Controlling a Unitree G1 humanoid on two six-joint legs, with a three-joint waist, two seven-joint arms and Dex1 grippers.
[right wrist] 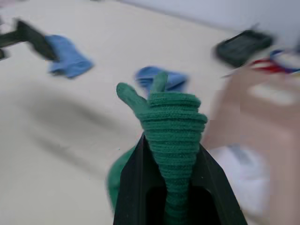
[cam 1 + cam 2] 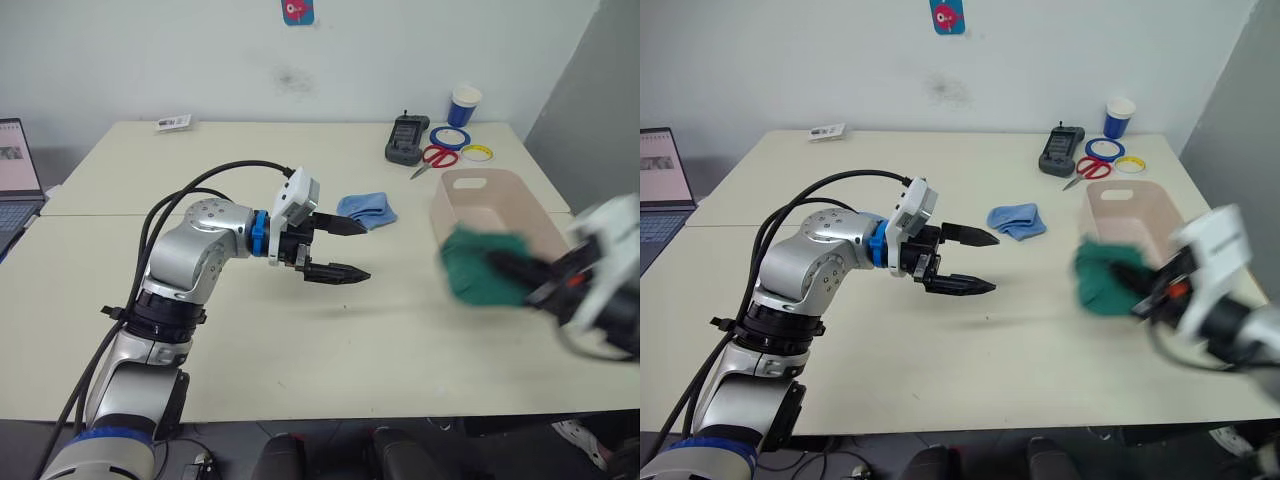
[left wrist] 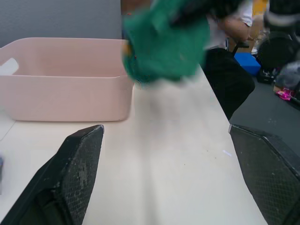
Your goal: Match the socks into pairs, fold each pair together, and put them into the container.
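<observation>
Between the two black fingers of the right gripper point(image 1: 172, 187) a bundle of dark green knitted socks point(image 1: 171, 136) is pinched tight, bunched into folds that bulge above the fingertips. From the head camera this green bundle hangs well above the table at the robot's right, at the near end of the pale beige-pink rectangular plastic tub point(image 2: 492, 205) with rounded corners and a slot handle. Whether the bundle touches the tub's wall cannot be told, since that arm is blurred. Something white lies low inside the tub in the right wrist view, too smeared to make out.

The left gripper point(image 2: 343, 250) is held out over the middle of the cream table point(image 2: 300, 340), its two black fingers spread wide apart with nothing between them, pointing toward the tub. In the left wrist view the green socks sit ahead of those open fingers, beside the tub's near corner.

A crumpled light blue sock point(image 2: 367, 210) lies on the table just past the left gripper, between it and the tub, apart from both.

At the far right corner of the table rest a dark handheld device point(image 2: 407, 139), red-handled scissors point(image 2: 435, 157), a blue tape ring point(image 2: 450, 137), a yellow tape ring point(image 2: 477, 153) and a blue-and-white paper cup point(image 2: 464, 105). A small card point(image 2: 173, 123) lies at the far left edge, and an open laptop point(image 2: 15, 180) stands off the table's left side.
</observation>
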